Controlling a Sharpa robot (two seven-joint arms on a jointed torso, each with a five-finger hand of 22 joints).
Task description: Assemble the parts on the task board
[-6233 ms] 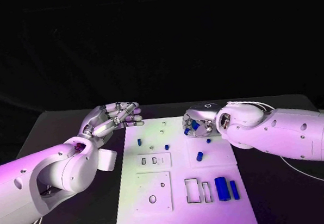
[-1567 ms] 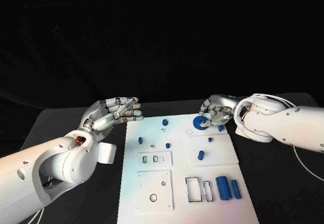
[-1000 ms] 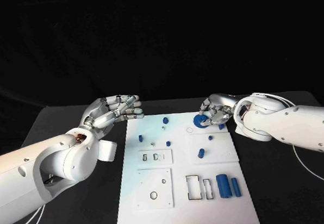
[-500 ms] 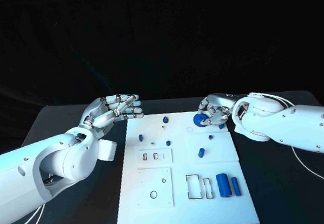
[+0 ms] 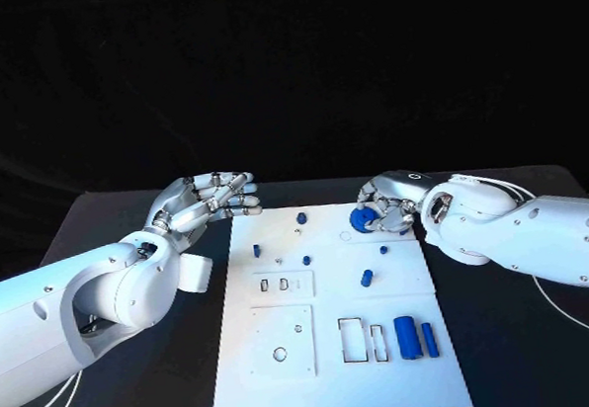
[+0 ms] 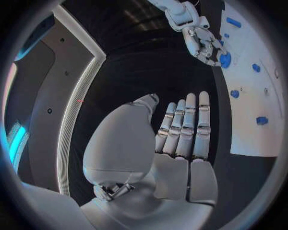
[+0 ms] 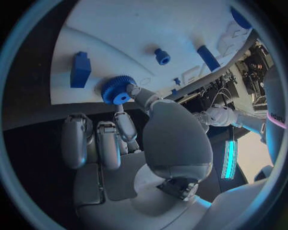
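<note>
From my console, the right hand (image 5: 386, 209) sits over the far right corner of the task board (image 5: 287, 363), pinching a blue toothed gear (image 7: 117, 89) between thumb and a fingertip; in the right wrist view the gear is flat against the white plate at the board's edge, with the other fingers (image 7: 77, 139) curled alongside below it and off the board. A blue block-shaped part (image 7: 80, 68) stands just beside the gear, and a small blue round part (image 7: 162, 56) and a longer blue bar (image 7: 208, 58) lie farther in on the plate. My left hand (image 5: 209, 202) hovers off the board's far left corner, holding nothing; in the left wrist view its fingers (image 6: 187, 125) lie straight and pressed side by side with the thumb apart from them. In the head view, a few small blue pegs (image 5: 306, 260) dot the middle of the board, an oval blue piece (image 5: 367, 277) lies right of centre, and two upright blue bars (image 5: 404, 337) rest near the rectangular slots at the near right.
</note>
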